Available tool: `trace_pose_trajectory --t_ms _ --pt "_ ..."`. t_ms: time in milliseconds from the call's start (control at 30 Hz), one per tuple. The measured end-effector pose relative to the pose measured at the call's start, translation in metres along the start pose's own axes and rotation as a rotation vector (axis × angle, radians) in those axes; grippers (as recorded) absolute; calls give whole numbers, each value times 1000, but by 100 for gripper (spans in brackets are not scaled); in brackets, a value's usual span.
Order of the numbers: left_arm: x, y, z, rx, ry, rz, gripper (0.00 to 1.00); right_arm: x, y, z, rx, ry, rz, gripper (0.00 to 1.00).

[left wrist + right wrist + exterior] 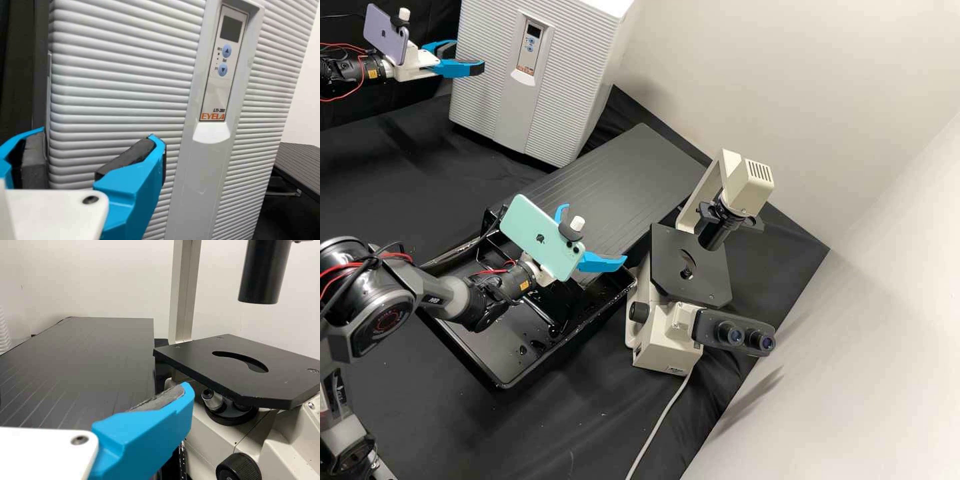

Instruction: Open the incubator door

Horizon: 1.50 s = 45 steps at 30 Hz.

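The light grey incubator (570, 87) stands at the back left of the high view, its ridged front door shut. Just off the door's left part is my left gripper (468, 56), fingers apart with nothing between them. In the left wrist view, the left gripper (96, 139) is open in front of the ridged door (125, 85), one finger close to the door's side edge. My right gripper (594, 233) stands open and empty over the black tray, beside the microscope. One of its blue fingers (145, 435) shows in the right wrist view.
A cream microscope (667, 333) with a black stage (240, 370) stands right of the black tray (510, 383). A dark grooved panel (633, 173) lies between tray and incubator. A pale cable (660, 427) runs from the microscope towards the front. White walls rise behind and at the right.
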Motion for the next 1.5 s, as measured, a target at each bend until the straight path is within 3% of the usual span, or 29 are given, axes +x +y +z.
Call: trace_pose_trajectory --t_ms 533,1033,1300,1500 --pt "-2 0 -3 -31 33 8 0 0 0 0 0 0 0 100" --pt "-4 1 -1 -18 35 7 0 0 0 0 0 0 0 100" --pt "-24 3 5 -42 49 5 0 0 0 0 0 0 0 100" --pt "-37 4 11 -34 41 -9 0 0 0 0 0 0 0 100"
